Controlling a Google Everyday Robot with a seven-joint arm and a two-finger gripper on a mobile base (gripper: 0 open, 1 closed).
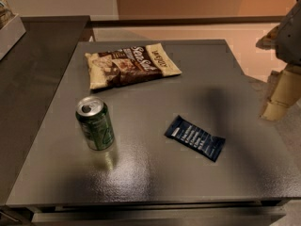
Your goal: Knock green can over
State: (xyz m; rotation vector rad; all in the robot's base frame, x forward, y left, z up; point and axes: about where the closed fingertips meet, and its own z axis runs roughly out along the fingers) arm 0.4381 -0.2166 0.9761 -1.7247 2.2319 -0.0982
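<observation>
The green can (96,124) stands upright on the grey table (155,182), at the front left. It is shiny dark green with a silver top and pull tab. My gripper (277,100) hangs at the far right of the view, beyond the table's right edge. It is far from the can and touches nothing. Its arm (290,32) comes in from the upper right.
A dark blue wrapper (195,138) lies flat at the table's middle right, between the can and the gripper. A cream and brown snack bag (131,64) lies at the back. A dark counter (33,74) adjoins the table on the left.
</observation>
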